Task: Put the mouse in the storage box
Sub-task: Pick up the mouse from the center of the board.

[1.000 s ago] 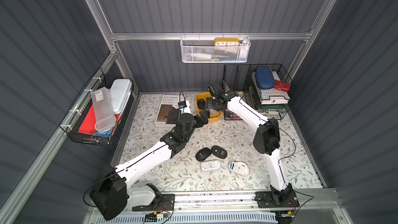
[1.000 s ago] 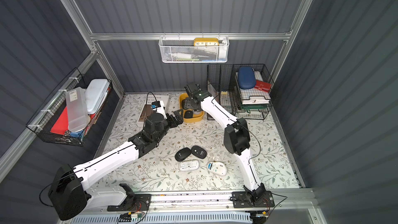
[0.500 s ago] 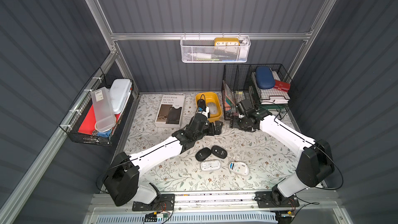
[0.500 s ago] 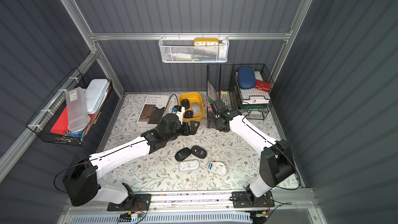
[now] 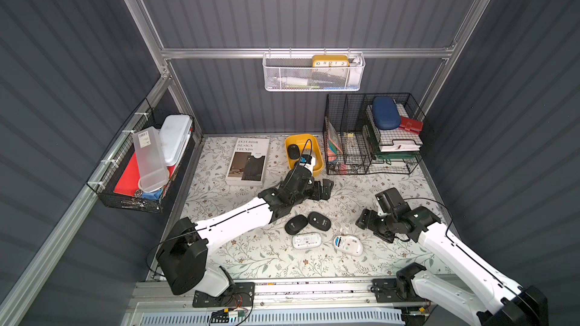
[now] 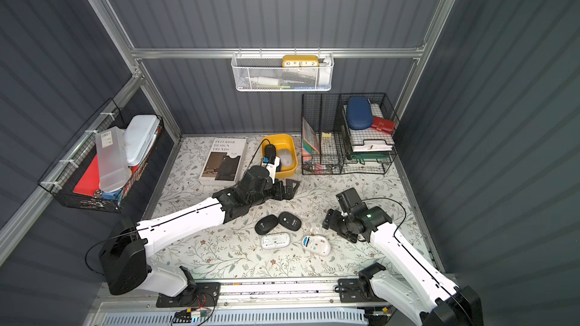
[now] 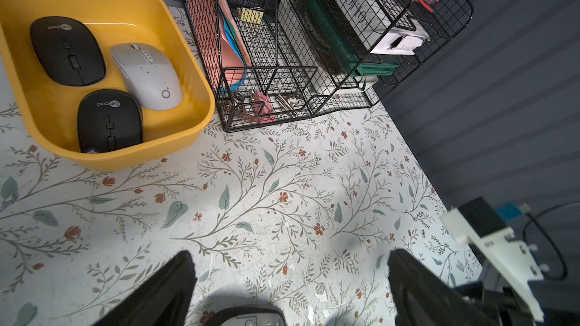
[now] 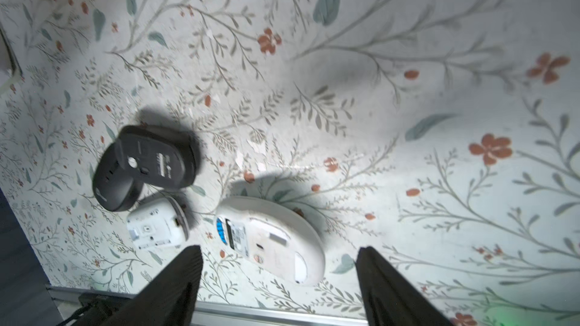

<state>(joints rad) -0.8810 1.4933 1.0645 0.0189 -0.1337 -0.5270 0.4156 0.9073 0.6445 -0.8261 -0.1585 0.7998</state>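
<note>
The yellow storage box (image 5: 316, 149) (image 7: 175, 42) stands at the back of the table, with two black mice (image 7: 67, 50) and a white one (image 7: 147, 75) inside. Four more mice lie upside down at the front: two black (image 5: 295, 224) (image 8: 157, 158) and two white (image 5: 306, 241). My right gripper (image 5: 373, 227) (image 8: 279, 249) hovers open just right of the larger white mouse (image 5: 348, 245) (image 8: 270, 239), which lies ahead of its spread fingers. Over bare table in front of the box, my left gripper (image 5: 323, 189) (image 7: 290, 255) is open and holds nothing.
A black wire organiser (image 5: 370, 139) with papers and cases stands right of the box. A book (image 5: 249, 159) lies left of it. A white mesh basket (image 5: 314, 72) hangs on the back wall, and a wire basket (image 5: 147, 158) on the left wall.
My right arm has swung away from the yellow box to the front right, beside the white mouse, and its jaws have widened. My left gripper has moved right, along the box's front.
</note>
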